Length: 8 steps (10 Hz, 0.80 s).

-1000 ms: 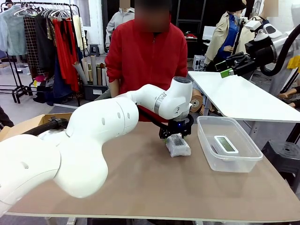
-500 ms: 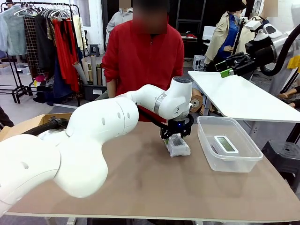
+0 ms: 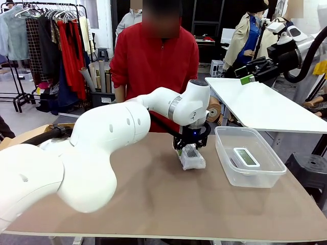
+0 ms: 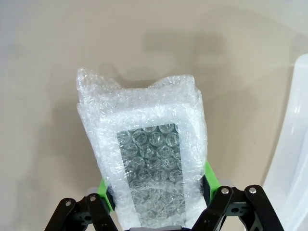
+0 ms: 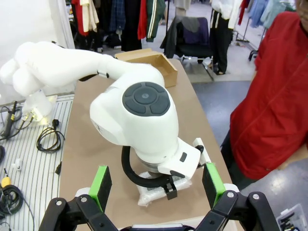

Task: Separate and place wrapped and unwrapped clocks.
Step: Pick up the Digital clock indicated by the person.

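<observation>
A wrapped clock [image 3: 190, 159], a bundle in whitish bubble wrap with a dark face showing through, lies at the table's middle right. My left gripper [image 3: 190, 148] comes down on its far end. In the left wrist view the wrapped clock [image 4: 144, 154] sits between the green pads [image 4: 102, 189], and the left gripper [image 4: 156, 184] is shut on it. The unwrapped clock [image 3: 246, 156], white with a grey-green screen, lies in a clear plastic bin [image 3: 223, 155]. My right gripper [image 3: 254, 75] hangs high at the right, open [image 5: 156, 185], to the right of the left arm's wrist and the wrapped clock [image 5: 153, 193].
A person in a red top [image 3: 156, 61] stands at the far edge, right behind the left arm. A cardboard box [image 3: 28, 134] sits at the table's left end [image 5: 149, 60]. The bin's wall [image 4: 293, 144] is close beside the held bundle. A white table [image 3: 260, 104] stands at right.
My left gripper has shut on the wrapped clock, which has shifted slightly left with it. The person has moved a little to the left. The right arm has stayed still.
</observation>
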Available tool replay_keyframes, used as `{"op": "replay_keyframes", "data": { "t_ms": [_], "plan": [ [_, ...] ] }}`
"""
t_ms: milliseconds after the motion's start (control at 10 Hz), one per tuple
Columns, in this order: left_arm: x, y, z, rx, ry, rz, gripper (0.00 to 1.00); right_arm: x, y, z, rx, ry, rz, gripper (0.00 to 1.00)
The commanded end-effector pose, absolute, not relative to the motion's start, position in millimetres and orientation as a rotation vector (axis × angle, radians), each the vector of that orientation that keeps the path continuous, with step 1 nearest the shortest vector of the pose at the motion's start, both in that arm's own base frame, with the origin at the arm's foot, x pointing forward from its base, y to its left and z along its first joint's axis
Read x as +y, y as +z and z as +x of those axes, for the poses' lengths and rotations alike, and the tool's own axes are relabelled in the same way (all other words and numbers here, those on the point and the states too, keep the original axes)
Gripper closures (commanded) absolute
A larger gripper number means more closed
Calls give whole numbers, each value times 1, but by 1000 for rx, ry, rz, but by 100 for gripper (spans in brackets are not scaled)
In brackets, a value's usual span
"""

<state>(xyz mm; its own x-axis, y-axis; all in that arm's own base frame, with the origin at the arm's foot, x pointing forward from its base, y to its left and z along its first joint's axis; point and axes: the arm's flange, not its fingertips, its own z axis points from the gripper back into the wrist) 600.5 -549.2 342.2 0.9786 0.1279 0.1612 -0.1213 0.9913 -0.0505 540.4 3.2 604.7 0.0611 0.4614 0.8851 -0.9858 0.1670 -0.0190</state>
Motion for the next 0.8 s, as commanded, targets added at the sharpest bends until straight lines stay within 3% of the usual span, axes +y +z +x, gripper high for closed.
{"op": "replay_keyframes", "data": {
  "t_ms": [0, 700],
  "plan": [
    [-528, 363, 573, -135, 73, 18, 100, 3, 606, 539, -917, 1281, 744, 0],
    [-453, 456, 501, -155, -116, 73, 100, 3, 606, 539, -917, 1281, 744, 0]
  ]
}}
